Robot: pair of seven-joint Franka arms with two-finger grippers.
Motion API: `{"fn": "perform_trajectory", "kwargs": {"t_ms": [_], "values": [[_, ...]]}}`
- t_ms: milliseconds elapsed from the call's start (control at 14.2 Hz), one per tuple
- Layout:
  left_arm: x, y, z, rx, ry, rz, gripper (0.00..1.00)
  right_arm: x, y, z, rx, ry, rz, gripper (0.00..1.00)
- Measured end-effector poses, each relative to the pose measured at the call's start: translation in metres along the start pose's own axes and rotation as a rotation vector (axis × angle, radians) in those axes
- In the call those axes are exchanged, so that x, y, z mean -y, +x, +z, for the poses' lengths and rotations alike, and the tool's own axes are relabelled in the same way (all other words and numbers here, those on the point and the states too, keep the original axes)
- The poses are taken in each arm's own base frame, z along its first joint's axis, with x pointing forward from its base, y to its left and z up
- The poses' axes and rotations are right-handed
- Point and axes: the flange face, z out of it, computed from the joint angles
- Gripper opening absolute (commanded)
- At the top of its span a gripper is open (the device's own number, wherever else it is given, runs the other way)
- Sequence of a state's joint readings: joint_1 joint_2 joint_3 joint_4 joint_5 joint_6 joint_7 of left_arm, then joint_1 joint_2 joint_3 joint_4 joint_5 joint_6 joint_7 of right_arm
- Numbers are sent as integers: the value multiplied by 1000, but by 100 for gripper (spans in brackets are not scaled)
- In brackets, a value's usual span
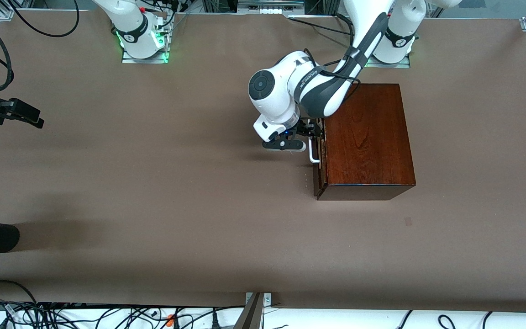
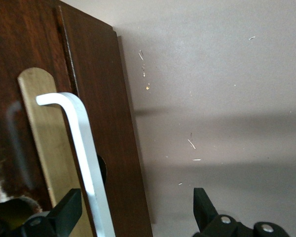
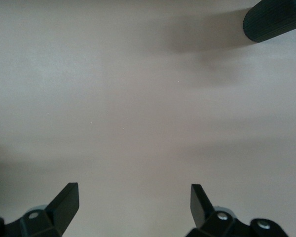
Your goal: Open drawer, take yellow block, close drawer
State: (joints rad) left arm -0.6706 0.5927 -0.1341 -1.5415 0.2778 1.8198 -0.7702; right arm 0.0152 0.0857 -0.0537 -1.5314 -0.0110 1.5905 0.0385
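Bare table [image 1: 199,219] is lying open low in frame; one box [image 1: 368,137], drawer [image 1: 320,155] shut. My left gripper [image 2: 138,217] is spreading around its handle [image 2: 86,163]; my right gripper [image 3: 133,207] is waiting, spread wide.

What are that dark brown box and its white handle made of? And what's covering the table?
The box looks like wood with a glossy reddish-brown finish: grain lines show on its top. The handle seems painted or coated metal, a smooth white bent bar. The pale plate under it could be brass or light wood; I cannot tell. The table cover looks like matte brown fabric or paper.
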Motion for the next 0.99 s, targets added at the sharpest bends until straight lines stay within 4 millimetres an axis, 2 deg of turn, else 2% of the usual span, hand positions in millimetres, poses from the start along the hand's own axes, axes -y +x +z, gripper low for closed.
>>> {"fn": "perform_trajectory", "kwargs": {"t_ms": [986], "values": [[-9,3,11,-24,-10,-59,100,0,0,0,0,0,0,100]]}}
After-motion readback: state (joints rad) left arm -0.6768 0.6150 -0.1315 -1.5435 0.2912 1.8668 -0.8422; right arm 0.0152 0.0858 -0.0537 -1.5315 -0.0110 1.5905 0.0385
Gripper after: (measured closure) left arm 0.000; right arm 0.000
